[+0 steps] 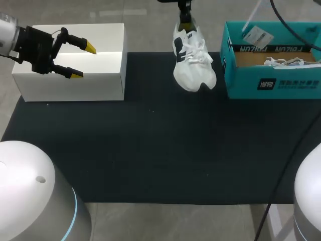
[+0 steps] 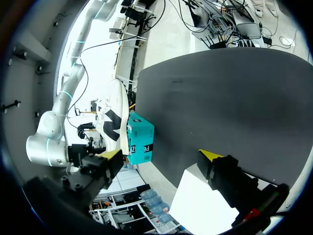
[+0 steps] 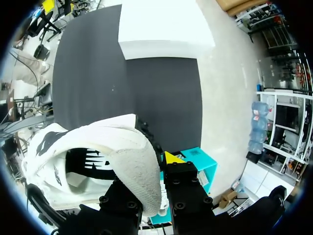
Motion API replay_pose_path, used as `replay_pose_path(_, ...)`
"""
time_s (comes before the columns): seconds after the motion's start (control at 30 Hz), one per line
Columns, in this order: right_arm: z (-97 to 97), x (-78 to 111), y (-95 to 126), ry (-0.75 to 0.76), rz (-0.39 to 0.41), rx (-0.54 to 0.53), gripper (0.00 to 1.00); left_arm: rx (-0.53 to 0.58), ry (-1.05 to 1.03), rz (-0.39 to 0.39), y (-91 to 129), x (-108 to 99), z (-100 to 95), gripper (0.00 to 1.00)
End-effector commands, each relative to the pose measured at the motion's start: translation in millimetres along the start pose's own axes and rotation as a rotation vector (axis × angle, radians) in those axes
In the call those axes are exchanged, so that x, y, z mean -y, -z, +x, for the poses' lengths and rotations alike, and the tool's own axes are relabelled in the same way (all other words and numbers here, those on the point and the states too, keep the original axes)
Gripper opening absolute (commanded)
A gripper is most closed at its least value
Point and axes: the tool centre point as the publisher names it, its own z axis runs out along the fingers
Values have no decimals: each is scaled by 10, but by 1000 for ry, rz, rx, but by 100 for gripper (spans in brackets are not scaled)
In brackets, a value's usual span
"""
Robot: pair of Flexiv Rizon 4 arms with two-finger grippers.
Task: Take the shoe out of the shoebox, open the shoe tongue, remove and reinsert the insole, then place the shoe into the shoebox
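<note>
A white sneaker [image 1: 192, 60] with black side marks hangs over the far middle of the black mat, its toe well above the mat. My right gripper [image 1: 185, 24] is shut on its heel collar. In the right wrist view the heel [image 3: 132, 171] fills the space between the fingers, with one yellow tip [image 3: 171, 158] showing beside it. The teal shoebox [image 1: 273, 60] stands open at the right, with paper and laces inside. My left gripper [image 1: 80, 60] hovers open over the white box [image 1: 75, 63] at the left; nothing is between its fingers [image 2: 210, 155]. The sneaker [image 2: 115, 122] also shows far ahead in the left wrist view.
A black mat [image 1: 160, 145] covers the table. A white tag [image 1: 257, 35] hangs over the shoebox's far wall. The white box takes up the mat's far left corner. A black cable [image 1: 288, 170] runs down the right side.
</note>
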Motion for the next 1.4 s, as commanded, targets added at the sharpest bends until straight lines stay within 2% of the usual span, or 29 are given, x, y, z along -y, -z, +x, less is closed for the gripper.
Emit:
replay_pose_path(0.03,-135,60,310,0,-3,-10,0,-5,0,1,2,-5,-4,100)
replay_pose_path(0.2,-205,37,444,-4,-41,46,0,-5,0,1,2,-5,-4,100)
replay_pose_path(1.37,-205,37,444,-4,-41,46,0,-5,0,1,2,-5,-4,100)
replay_pose_path(1.4,-224,78,425,-4,-36,38,0,-5,0,1,2,-5,-4,100)
